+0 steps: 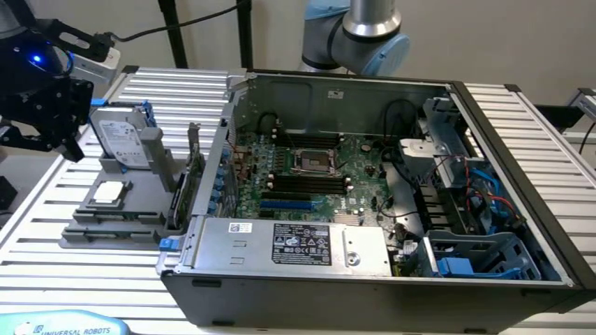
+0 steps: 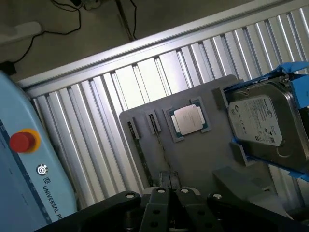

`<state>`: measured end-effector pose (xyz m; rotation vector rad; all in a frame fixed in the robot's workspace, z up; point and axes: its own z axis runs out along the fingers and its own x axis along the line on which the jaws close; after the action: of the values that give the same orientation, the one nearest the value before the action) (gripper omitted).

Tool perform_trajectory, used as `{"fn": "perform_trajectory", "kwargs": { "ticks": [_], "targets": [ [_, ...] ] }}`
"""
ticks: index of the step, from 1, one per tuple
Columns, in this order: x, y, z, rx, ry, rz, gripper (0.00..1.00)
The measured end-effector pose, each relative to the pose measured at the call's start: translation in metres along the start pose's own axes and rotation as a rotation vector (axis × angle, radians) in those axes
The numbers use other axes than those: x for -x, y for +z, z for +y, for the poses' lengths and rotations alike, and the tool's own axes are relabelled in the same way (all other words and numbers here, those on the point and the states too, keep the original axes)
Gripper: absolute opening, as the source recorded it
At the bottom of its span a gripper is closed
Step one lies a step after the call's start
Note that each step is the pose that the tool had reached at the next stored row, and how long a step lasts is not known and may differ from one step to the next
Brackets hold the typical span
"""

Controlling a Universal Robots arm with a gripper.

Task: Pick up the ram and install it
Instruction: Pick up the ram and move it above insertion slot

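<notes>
Gripper [image 1: 65, 144] is held closed at upper left, hung above the grey tray [image 2: 193, 159]; hard drive [image 1: 121, 136] and processor [image 2: 189, 120] are seen there.

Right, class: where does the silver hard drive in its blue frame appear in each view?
Exterior view: the hard drive stands upright on the grey holder, at the exterior view's left.
Wrist view: the hard drive, label facing the camera, sits at one end of the grey holder.
Shared landmark: the square processor chip lying on the holder beside it.
</notes>
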<state>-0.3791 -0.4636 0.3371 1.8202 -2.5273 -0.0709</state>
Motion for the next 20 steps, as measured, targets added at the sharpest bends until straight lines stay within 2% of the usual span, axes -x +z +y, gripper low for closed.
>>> {"fn": "perform_trajectory", "kwargs": {
  "ticks": [10,15,20],
  "targets": [
    [0.001,0.0071,-0.0027,0.0007,-0.15,0.0077,0.11],
    [0.001,0.0117,-0.0066,0.001,-0.19,0.0099,0.11],
    [-0.003,0.0184,-0.0112,0.001,-0.204,0.0107,0.11]
  ]
}}
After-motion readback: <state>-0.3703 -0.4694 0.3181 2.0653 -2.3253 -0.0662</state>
